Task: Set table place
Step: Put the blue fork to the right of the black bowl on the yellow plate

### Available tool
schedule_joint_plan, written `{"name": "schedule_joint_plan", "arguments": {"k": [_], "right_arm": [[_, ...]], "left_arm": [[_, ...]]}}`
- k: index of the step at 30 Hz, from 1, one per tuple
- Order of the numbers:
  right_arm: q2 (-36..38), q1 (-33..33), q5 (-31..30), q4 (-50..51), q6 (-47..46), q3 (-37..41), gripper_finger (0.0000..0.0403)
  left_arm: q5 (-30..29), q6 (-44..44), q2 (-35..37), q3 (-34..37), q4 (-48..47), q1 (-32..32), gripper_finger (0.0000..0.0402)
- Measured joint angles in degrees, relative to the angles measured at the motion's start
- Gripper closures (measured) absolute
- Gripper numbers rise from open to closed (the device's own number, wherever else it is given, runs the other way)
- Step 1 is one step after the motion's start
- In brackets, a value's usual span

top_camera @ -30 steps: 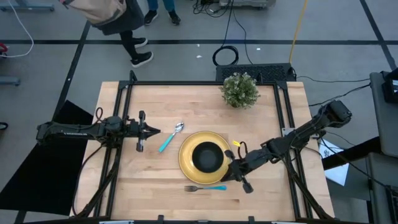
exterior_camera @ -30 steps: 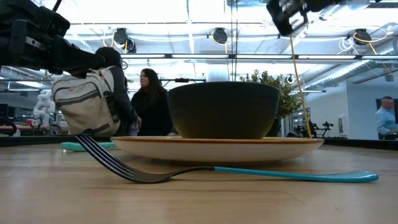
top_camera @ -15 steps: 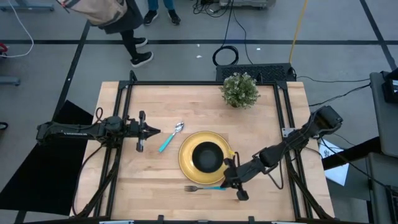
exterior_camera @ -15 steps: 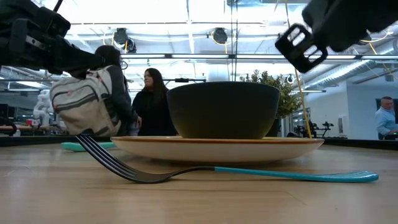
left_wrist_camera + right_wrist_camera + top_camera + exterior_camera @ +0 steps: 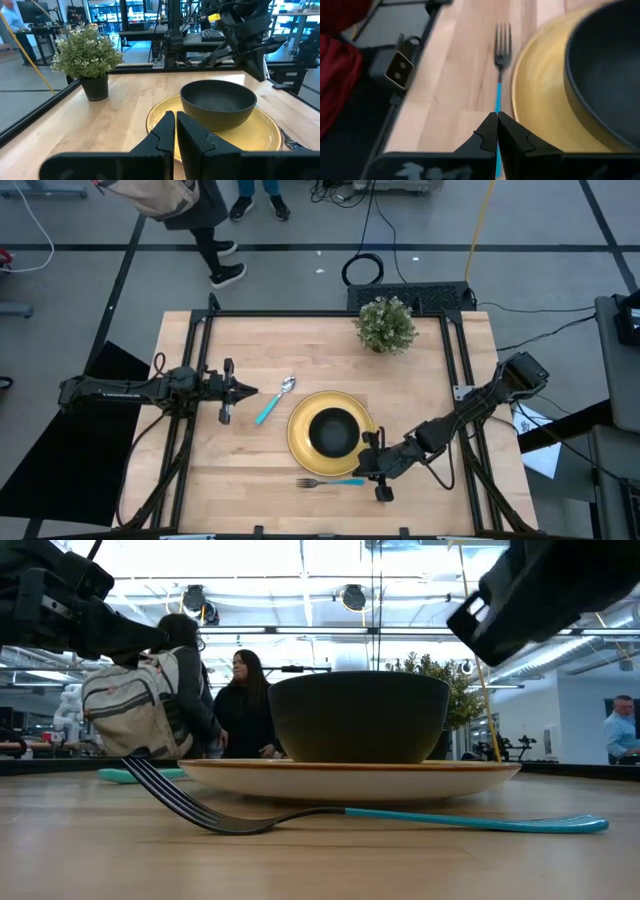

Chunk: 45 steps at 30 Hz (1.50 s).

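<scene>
— What's at the left of the counter [image 5: 250,340]?
— The left gripper [image 5: 250,391] hovers there, its fingers [image 5: 167,132] pressed together, pointing toward the plate. Just beside its tip lies the spoon [image 5: 274,400], turquoise handle angled toward the near edge, apart from the plate.

— And in the middle?
— The yellow plate [image 5: 301,448] lies flat with the black bowl [image 5: 333,430] upright at its centre. The fork [image 5: 330,482] lies on the wood just beside the plate's near rim, tines toward the left, handle toward the right.

— Further right?
— The right gripper [image 5: 366,468] hangs over the end of the fork's handle, near the plate's edge; its fingers [image 5: 490,132] are closed against each other, holding nothing. The wrist camera looks straight along the fork. A small potted plant [image 5: 386,325] stands at the far edge, well apart from the setting
</scene>
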<state>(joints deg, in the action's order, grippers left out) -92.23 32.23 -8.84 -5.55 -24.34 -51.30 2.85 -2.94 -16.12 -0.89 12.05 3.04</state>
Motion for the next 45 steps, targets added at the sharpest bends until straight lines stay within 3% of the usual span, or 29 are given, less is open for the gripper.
{"name": "schedule_joint_plan", "arguments": {"k": [15,21,25,28,34,39,45], "right_arm": [[-0.1,0.0,-0.2,-6.1,4.7,0.2,0.0399],[-0.1,0.3,-1.3,-8.2,-0.5,0.9,0.0399],[-0.1,1.6,-1.7,-15.8,-4.3,1.0,0.0399],[-0.1,4.6,-4.8,-19.3,-1.2,0.2,0.0402],[-1.1,8.4,-19.3,-10.8,-0.7,-6.2,0.0402],[-6.0,8.4,-20.0,-2.4,-5.3,-14.3,0.0403],[-13.9,7.9,-20.1,17.0,-13.0,-28.3,0.0403]], "left_arm": [[0.0,-3.2,0.0,0.0,0.2,0.0,0.0378],[0.0,-3.0,0.0,0.0,1.4,0.0,0.0378],[0.0,-2.7,0.0,0.0,3.4,0.0,0.0378],[0.0,-2.7,0.0,0.0,4.8,0.0,0.0378],[0.0,-1.8,0.0,0.0,6.9,0.0,0.0378],[0.1,-1.3,0.0,0.0,7.6,0.0,0.0378],[0.1,-0.9,0.0,0.0,5.5,0.0,0.0378]]}}
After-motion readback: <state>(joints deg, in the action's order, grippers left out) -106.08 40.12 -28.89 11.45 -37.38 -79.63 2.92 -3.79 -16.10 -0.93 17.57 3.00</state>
